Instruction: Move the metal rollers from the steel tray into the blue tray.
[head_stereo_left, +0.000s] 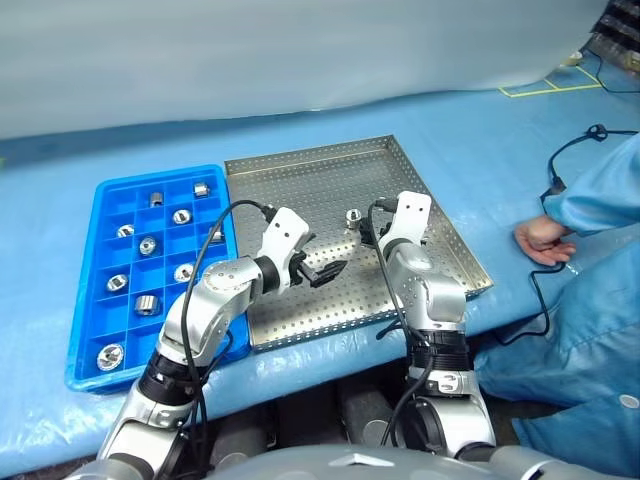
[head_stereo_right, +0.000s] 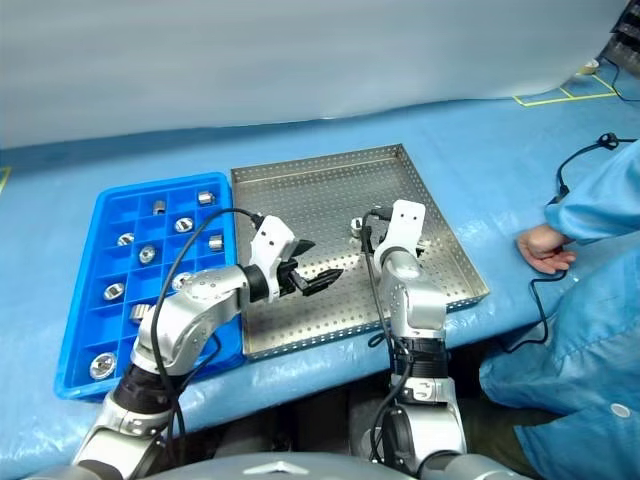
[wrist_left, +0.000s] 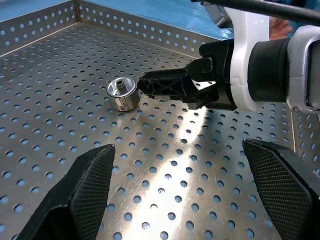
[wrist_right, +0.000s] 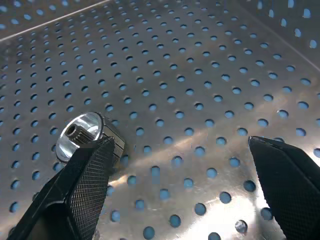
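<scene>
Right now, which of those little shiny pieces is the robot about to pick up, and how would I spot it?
Find the big steel tray with the dotted floor, right of the blue tray. One metal roller lies alone on it, just ahead of the right gripper, whose fingers are open beside it. All other rollers already sit in the blue tray's compartments.

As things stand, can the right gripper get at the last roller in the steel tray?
Probably yes: the right gripper is open beside the roller on the steel tray, nothing between.
</scene>
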